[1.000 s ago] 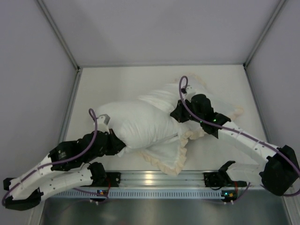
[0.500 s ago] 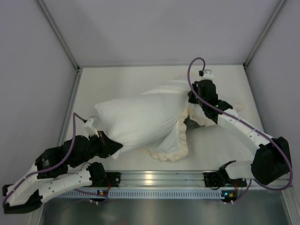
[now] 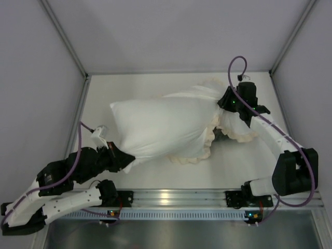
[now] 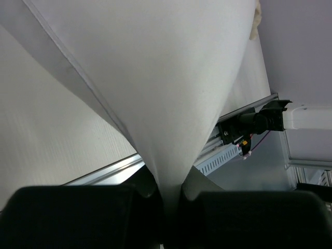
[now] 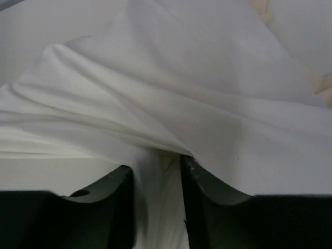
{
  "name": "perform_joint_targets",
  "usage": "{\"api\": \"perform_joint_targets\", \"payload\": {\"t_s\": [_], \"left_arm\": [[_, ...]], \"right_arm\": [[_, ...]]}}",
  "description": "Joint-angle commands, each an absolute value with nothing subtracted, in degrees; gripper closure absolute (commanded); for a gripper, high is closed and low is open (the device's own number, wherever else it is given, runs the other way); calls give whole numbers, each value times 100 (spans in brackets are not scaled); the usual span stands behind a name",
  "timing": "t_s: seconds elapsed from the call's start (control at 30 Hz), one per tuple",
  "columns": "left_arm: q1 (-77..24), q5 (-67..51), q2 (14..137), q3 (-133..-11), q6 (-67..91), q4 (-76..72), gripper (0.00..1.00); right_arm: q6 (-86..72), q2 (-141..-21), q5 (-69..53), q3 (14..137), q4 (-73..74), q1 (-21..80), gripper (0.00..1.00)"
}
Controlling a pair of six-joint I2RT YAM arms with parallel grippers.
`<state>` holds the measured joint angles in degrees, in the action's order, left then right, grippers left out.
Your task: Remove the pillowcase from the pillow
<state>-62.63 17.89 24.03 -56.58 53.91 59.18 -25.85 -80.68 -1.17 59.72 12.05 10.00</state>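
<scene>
The plain white pillow (image 3: 158, 124) lies stretched across the table, mostly bare, its right end still inside the pillowcase (image 3: 228, 127). The pillowcase's cream ruffled border is bunched at the right and under the pillow's near edge. My left gripper (image 3: 123, 160) is shut on the pillow's near-left corner; the left wrist view shows the white fabric (image 4: 155, 78) pinched between the jaws (image 4: 167, 197). My right gripper (image 3: 224, 101) is partly open and opening around a fold of the pillowcase's white fabric (image 5: 155, 135) at the far right, the fold still between the jaws (image 5: 157, 181). The grey face is hidden.
The table (image 3: 129, 88) is walled by grey panels at left, right and back. An aluminium rail (image 3: 171, 198) runs along the near edge by the arm bases. The other arm's base (image 4: 259, 120) shows in the left wrist view.
My right gripper has pulled the pillowcase toward the far right, sliding it a little further off the pillow. My left gripper lifted the pillow corner a little. The pillow now lies flatter.
</scene>
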Motion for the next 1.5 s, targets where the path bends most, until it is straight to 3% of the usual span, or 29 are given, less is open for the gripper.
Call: {"api": "perform_joint_targets", "payload": {"t_s": [0.0,0.07,0.17,0.27,0.33,0.43,0.57,0.63,0.77,1.07,1.23,1.37,1.47], "left_arm": [[-6258,1881,2092,-5636,5440,6057,100],[-6258,1723,2135,-5398,5563,5584,100],[-6258,1329,2406,-4870,5572,4706,100],[-6258,1073,2950,-4597,5502,4133,100],[-6258,1037,3320,-4614,5406,3991,100],[-6258,1028,3567,-4676,5274,3824,100],[-6258,941,3604,-4702,5168,3718,100],[-6258,678,3534,-4658,5063,3586,100],[-6258,27,3437,-4553,4852,3410,100],[-6441,-1098,4060,-4149,4711,2972,100],[-7355,-327,4596,-4236,4878,2619,100],[-8145,228,5166,-4499,4931,2225,100],[-8497,473,5606,-4797,4791,2180,100]], "right_arm": [[-2118,-7561,251,5784,869,893,59],[-2179,-7209,-62,5722,1071,1386,37],[-2346,-6190,702,5467,1397,2633,22],[-2960,-5136,336,5213,1941,2751,12],[-3435,-4476,150,4949,2466,2742,12],[-3919,-3798,141,4449,2995,2760,19],[-4280,-3454,-245,3368,2682,2751,39],[-4271,-3892,-579,3025,2436,2760,43],[-4070,-5243,-546,2900,1357,2786,43],[-3298,-7589,-96,4733,238,2734,36],[-3593,-9314,-2019,6308,-401,2768,34],[-3788,-10316,-2486,7811,-397,3374,33],[-4007,-10145,-2435,7771,-412,3446,31]]}}
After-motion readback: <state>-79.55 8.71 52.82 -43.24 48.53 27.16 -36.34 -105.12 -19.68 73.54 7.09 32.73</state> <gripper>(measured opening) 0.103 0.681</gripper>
